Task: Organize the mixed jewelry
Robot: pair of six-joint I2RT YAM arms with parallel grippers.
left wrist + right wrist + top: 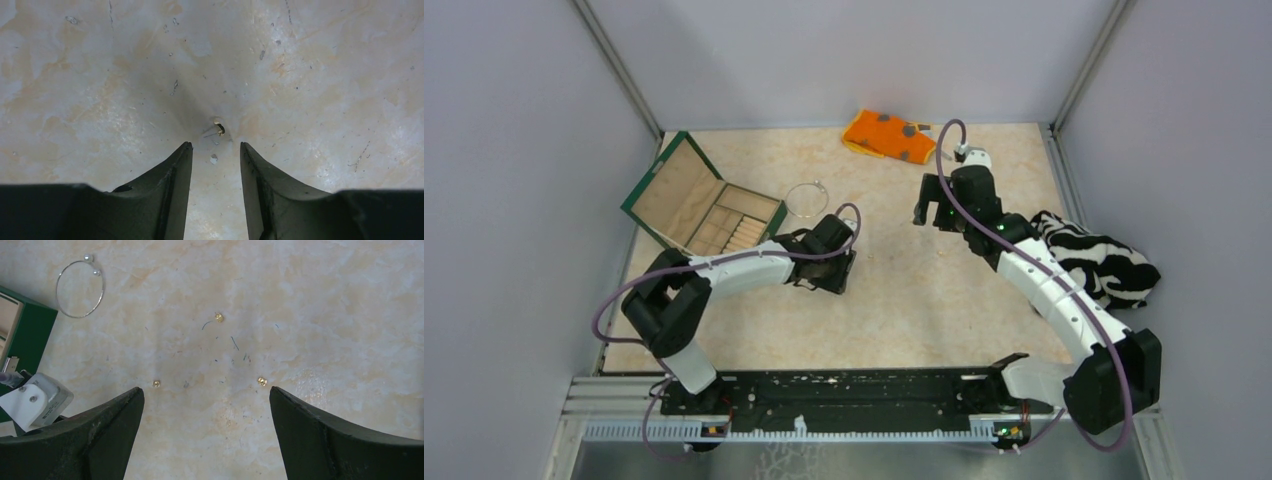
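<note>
Bangle hoop (102, 292), one; tiny gold studs (218, 317), three.

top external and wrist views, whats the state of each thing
green wooden jewelry box: lid open
thin silver wire bangle: flat on table, outside box
three small gold pieces: loose on table
left gripper: open, empty
right gripper: open, empty
orange spotted cloth: folded
black-and-white striped cloth: crumpled

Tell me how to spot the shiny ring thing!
Look for the open green box on the table's left side. Just right of it lies a thin silver wire hoop. Unlike the tiny gold specks nearby, it is one big circle with two small beads.
</note>
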